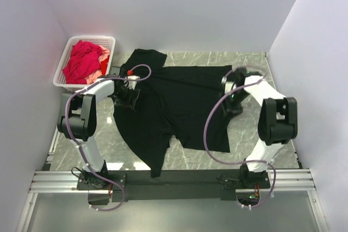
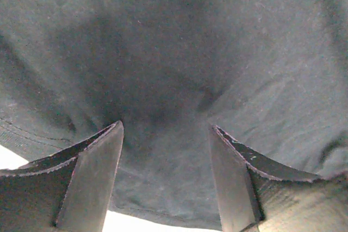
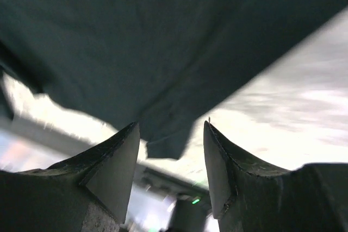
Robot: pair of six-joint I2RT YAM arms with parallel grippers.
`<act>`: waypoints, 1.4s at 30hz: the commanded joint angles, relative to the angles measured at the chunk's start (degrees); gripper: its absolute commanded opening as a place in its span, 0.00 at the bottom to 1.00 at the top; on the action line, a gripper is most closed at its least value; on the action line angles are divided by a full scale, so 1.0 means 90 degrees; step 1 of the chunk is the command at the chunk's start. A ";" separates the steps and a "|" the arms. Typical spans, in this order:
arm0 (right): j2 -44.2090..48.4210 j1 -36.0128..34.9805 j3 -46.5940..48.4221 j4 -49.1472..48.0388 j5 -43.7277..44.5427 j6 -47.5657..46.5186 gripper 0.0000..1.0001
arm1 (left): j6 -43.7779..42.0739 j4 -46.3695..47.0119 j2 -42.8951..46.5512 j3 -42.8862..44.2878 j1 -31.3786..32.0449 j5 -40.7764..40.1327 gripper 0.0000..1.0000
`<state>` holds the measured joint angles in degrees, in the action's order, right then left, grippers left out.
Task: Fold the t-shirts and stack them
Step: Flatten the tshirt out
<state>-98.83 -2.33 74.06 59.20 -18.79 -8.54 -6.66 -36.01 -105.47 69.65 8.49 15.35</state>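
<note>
The fingers (image 2: 92, 177) of the left gripper (image 2: 166, 129) stand spread, low over the black t-shirt (image 1: 179, 96), pinching nothing. The right gripper (image 3: 171, 129) is also spread, a loose corner of that shirt showing past the gap, blurred. Pale walls (image 1: 163, 4) close three sides around the shirt, which lies rumpled across a grey marble table (image 1: 244, 63), one end trailing onto the near rail (image 1: 179, 180). Each arm bends at the elbow, the left wrist at the shirt's left edge, the right at its right edge. Left of the shirt's far corner sits a white basket (image 1: 58, 74) holding a crimson t-shirt (image 1: 81, 61) and a salmon one (image 1: 105, 54).
</note>
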 commanded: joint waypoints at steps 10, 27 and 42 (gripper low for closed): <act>-0.0308 -0.0503 -0.0807 -0.0132 -0.0355 0.0352 0.54 | -0.0130 0.0192 0.0293 -0.0307 0.0101 -0.0241 0.69; -0.0045 -0.0493 -0.0602 0.0317 0.0407 0.0353 0.50 | -0.0130 0.0212 0.0234 -0.0238 0.0101 -0.0329 0.68; -0.0699 -0.0484 -0.0485 -0.0064 0.0232 0.0528 0.34 | -0.0090 0.0309 0.0020 -0.0219 0.0101 -0.0387 0.66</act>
<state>-105.41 -6.83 67.48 59.64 -16.12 -4.56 -6.83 -34.00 -104.47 67.72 9.21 12.97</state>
